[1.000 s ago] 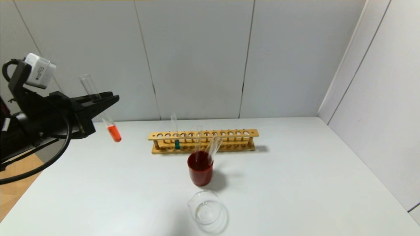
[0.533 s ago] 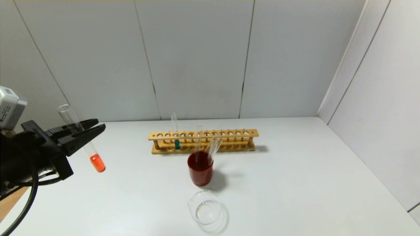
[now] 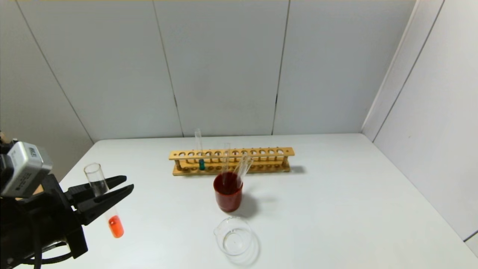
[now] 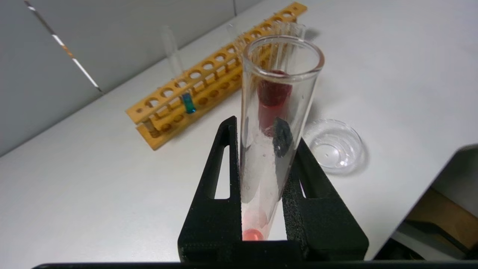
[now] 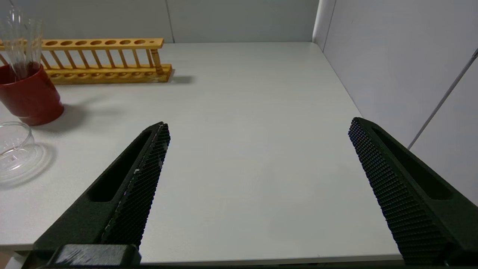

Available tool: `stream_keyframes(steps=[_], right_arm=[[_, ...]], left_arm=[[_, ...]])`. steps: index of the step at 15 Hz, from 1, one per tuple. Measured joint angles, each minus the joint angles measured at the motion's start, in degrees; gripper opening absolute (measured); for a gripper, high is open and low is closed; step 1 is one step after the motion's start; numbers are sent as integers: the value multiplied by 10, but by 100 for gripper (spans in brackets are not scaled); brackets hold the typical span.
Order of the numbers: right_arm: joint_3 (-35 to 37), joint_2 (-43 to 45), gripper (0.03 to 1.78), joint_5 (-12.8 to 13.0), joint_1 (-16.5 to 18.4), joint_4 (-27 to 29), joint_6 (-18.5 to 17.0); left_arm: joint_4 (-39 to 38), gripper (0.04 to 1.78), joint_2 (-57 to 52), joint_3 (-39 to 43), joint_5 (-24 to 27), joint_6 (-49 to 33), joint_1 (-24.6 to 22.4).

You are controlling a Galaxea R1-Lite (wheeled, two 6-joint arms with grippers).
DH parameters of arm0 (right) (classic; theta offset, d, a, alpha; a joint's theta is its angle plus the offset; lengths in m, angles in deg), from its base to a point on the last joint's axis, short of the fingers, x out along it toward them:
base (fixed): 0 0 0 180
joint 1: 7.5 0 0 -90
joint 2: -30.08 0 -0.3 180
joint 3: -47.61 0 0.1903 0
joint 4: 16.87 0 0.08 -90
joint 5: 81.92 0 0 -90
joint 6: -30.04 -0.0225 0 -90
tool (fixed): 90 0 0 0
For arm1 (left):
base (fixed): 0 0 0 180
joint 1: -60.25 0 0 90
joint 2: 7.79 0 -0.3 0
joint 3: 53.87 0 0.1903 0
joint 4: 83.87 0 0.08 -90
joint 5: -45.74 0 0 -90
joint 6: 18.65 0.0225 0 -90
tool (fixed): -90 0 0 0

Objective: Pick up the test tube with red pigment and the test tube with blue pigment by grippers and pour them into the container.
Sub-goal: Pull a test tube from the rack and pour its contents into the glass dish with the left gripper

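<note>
My left gripper [image 3: 125,186] is shut on the test tube with red pigment [image 3: 115,226], held nearly upright above the table's near left, mouth up; it also shows in the left wrist view [image 4: 261,149] between the black fingers [image 4: 224,164]. The test tube with blue pigment [image 3: 201,163] stands in the wooden rack [image 3: 257,152], also seen in the left wrist view [image 4: 188,103]. The container [image 3: 235,241], a low clear beaker, sits at the near middle, right of the held tube, and shows in both wrist views [image 4: 334,145] [image 5: 13,144]. My right gripper [image 5: 257,130] is open and empty over the table's near right edge.
A dark red cup [image 3: 228,195] holding clear empty tubes [image 3: 242,166] stands between the rack and the beaker. Grey walls close the back and right side. The table's front edge [image 5: 261,257] lies just under my right gripper.
My left gripper has come down and toward me with the red tube, from high at the far left to still high over the near left of the table. The tube stands more upright.
</note>
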Motion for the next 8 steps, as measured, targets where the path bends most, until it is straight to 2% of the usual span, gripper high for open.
stream_keyframes(steps=[6,8], right_arm=[[0,0,175,0,0,0,0],[0,0,175,0,0,0,0]], left_arm=[[-8,35,83,-6,-122,43,112],[-14,35,111,-12,-144,48,136]])
